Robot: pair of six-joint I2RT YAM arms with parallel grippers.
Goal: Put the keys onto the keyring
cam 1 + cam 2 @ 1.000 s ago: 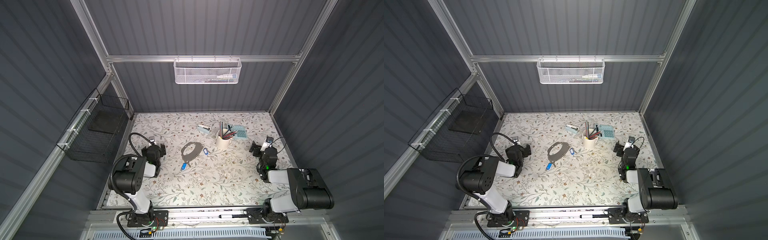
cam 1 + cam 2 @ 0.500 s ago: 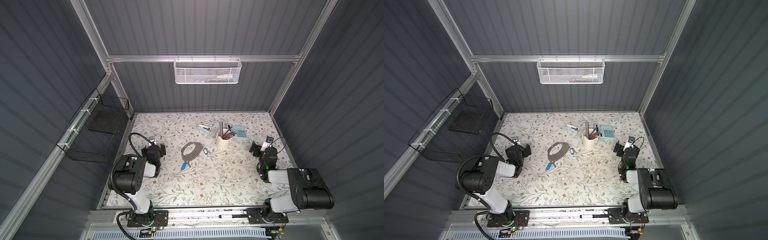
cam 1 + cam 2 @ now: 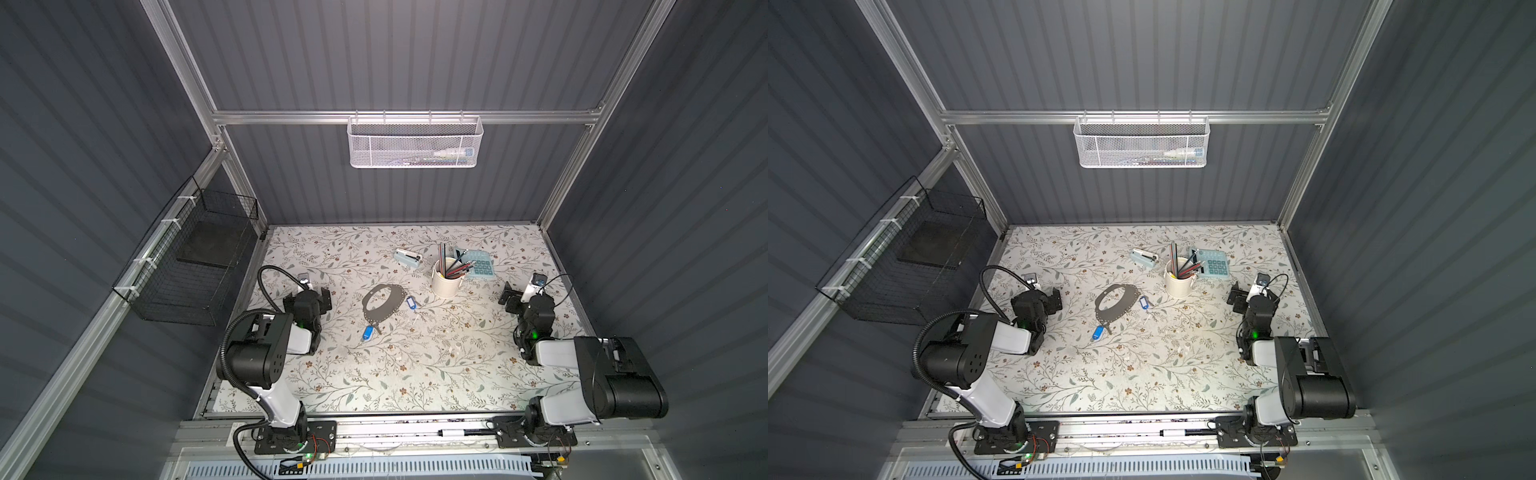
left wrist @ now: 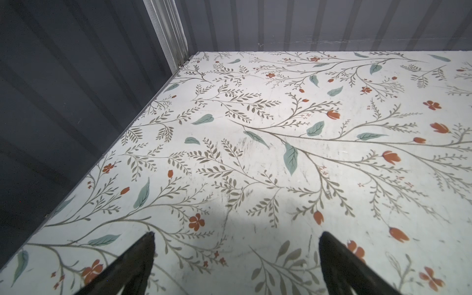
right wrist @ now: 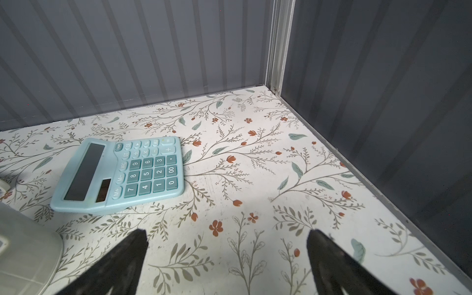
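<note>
Black left end effector [image 4: 236, 236] and right end effector [image 5: 227, 233] gape wide, empty.

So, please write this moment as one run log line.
left fingers: open, empty | right fingers: open, empty | keys: on table beside keyring, none held | threaded: cannot tell

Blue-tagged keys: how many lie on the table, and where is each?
2. One key lies beside the keyring's right edge, nearer the cup; the other key lies at the keyring's near end. More could hide inside the cup.
</note>
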